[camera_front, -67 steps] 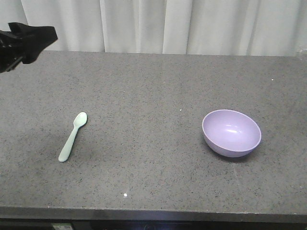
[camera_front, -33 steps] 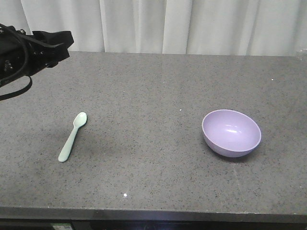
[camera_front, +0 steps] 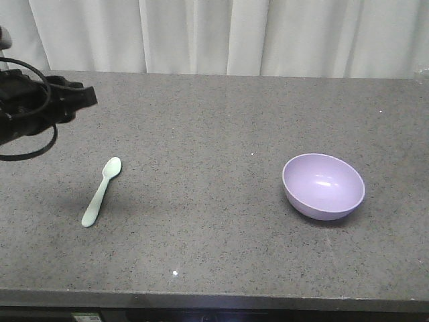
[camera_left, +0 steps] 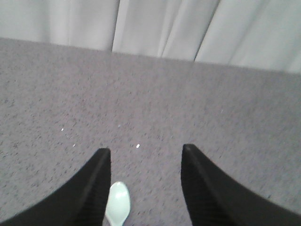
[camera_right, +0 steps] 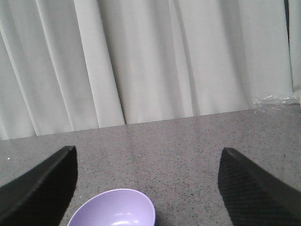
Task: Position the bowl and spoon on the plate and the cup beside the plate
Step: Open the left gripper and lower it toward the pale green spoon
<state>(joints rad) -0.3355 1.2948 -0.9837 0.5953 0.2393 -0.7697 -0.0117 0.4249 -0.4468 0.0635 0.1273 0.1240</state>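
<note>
The pale mint-green spoon (camera_front: pixel 102 190) lies flat on the left of the grey table, bowl end pointing away. My left gripper (camera_front: pixel 86 95) hovers above and behind it, open and empty. In the left wrist view the spoon's bowl end (camera_left: pixel 117 202) shows just inside the left finger of that gripper (camera_left: pixel 146 149). The lavender bowl (camera_front: pixel 323 186) stands upright on the right side. My right gripper (camera_right: pixel 148 151) is open, higher up and well off to its side, with the bowl (camera_right: pixel 115 209) showing low between its fingers in the right wrist view. The plate and the cup are out of view.
The grey speckled table (camera_front: pixel 214 127) ends in a front edge (camera_front: pixel 214 296) near the bottom. White curtains (camera_front: pixel 221 33) hang along its far side. A bit of clear plastic (camera_right: pixel 277 100) sits at the far right edge.
My left gripper has come in from the far left, moving right and then lower, closer above the spoon. Spoon and bowl have not moved.
</note>
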